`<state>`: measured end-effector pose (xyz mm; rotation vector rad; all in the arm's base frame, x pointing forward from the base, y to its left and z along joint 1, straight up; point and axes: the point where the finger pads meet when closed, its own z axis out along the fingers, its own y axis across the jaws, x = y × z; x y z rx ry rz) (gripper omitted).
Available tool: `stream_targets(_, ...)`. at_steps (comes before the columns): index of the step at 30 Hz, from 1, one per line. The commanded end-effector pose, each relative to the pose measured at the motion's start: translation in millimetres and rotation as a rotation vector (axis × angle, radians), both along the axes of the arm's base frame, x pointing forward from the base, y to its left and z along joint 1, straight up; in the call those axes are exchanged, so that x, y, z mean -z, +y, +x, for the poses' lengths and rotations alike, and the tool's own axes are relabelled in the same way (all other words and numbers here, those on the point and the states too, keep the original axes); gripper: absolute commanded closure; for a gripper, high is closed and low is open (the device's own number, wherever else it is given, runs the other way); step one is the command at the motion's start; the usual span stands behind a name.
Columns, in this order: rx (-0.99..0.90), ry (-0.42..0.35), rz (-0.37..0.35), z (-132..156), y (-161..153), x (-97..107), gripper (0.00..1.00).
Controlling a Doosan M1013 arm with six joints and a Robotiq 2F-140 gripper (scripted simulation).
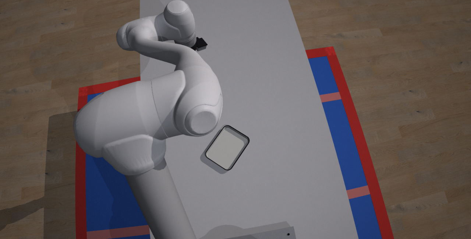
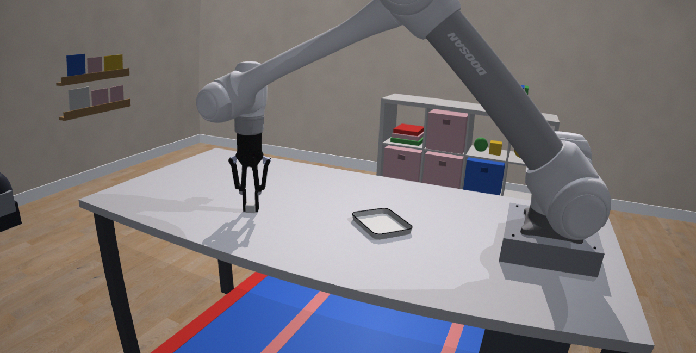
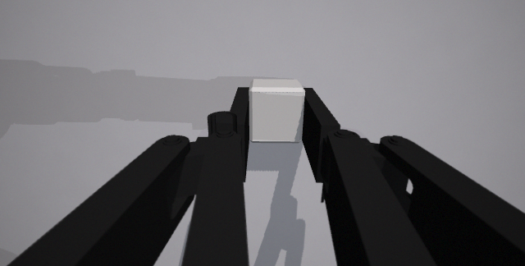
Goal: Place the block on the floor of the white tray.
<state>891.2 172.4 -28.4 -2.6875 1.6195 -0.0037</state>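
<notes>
The arm (image 2: 340,34) reached from its base (image 2: 589,258) at one end of the grey table (image 2: 437,273) out toward the far end, with the wrist pointing straight down. The black gripper (image 2: 250,207) stood with its tips at the table top, and its fingers were clamped on the small white block (image 3: 276,112), one pad pressed against each side face. In the wrist view the block sat squarely between the two pads, its top face lit and its near face in soft shade, with the table surface showing beneath and a shadow stretching toward the camera. In the exterior view only a pale sliver of the block (image 2: 250,208) showed between the tips, and it appeared to rest on the table. From above the arm hid the block, and only the gripper's black body (image 1: 200,43) showed. The white tray (image 2: 361,216), dark-rimmed, lay well apart from the gripper, nearer the base, with nothing on its floor.
</notes>
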Motion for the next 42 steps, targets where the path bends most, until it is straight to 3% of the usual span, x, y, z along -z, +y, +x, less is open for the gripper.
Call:
stream_targets(1, 0.000, -0.006, -0.005, 2, -2, 2, 0.90)
stream_targets(28, 0.000, -0.007, -0.005, 2, -2, 1, 0.90)
stream_targets(42, 0.000, -0.006, -0.005, 3, -2, -21, 0.90)
